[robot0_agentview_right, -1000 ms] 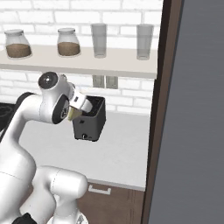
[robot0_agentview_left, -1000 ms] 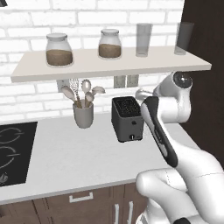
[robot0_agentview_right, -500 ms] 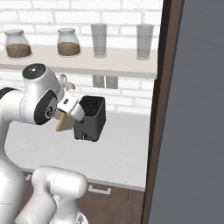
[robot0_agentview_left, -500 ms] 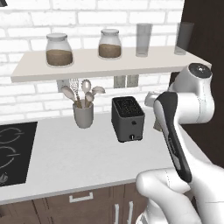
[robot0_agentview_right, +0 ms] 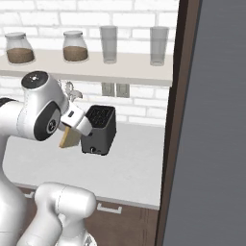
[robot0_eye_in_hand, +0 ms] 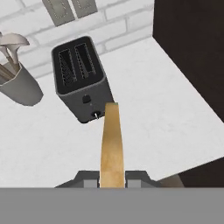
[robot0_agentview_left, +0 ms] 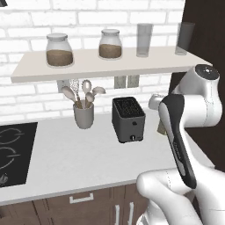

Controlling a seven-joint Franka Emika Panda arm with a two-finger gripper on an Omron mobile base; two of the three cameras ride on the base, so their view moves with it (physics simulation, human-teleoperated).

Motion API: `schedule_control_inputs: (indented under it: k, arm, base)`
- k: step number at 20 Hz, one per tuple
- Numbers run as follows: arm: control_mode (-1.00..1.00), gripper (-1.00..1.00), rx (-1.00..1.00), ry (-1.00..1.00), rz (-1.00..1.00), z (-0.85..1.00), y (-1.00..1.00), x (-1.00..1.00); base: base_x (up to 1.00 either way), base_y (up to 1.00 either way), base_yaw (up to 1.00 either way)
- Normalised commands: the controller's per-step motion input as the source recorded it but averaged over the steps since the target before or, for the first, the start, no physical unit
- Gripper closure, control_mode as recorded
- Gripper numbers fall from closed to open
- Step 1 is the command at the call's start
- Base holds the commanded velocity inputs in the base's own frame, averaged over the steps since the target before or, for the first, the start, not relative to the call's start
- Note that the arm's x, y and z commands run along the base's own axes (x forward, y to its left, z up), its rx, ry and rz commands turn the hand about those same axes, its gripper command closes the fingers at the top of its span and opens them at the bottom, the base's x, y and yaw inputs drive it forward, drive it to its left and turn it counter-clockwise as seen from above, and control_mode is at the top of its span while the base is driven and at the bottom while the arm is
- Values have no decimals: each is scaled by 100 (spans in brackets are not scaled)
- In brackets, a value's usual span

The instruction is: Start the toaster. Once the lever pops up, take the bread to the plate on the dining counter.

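tan bread (robot0_eye_in_hand: 111, 142) pinched edge-on by gripper (robot0_eye_in_hand: 111, 177), now lifted clear of toaster (robot0_agentview_left: 128, 119) near the counter's (robot0_agentview_left: 79, 154) back edge; extraction done, carry to plate remains.

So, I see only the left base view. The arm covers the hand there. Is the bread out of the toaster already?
Observer: Yes. In the hand view the bread stands edge-on in the shut gripper, clear of the toaster.
Operator: Are the toaster slots empty?
Observer: Both slots look empty in the hand view.
Operator: Where is the slice relative to the toaster?
Observer: In the right base view it hangs beside the toaster's front, above the counter.
Operator: Do you see the plate?
Observer: No, I cannot tell where it is.
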Motion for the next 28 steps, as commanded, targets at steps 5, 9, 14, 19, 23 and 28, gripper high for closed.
schedule_control_inputs:
  k: [5,9,14,19,23,28]
  arm:
    - [-100,100,0,7,0,0,1,-15]
    - [100,100,0,0,0,0,3,-35]
    - [100,100,0,0,0,0,0,0]
    - [100,100,0,0,0,0,0,0]
    - [100,100,0,0,0,0,0,0]
    - [100,100,0,0,0,0,0,0]
  base:
    - [0,0,0]
    - [-50,4,0]
    - [-99,12,0]
    - [-74,38,-3]
    - [-41,17,-38]
    - [-16,0,-90]
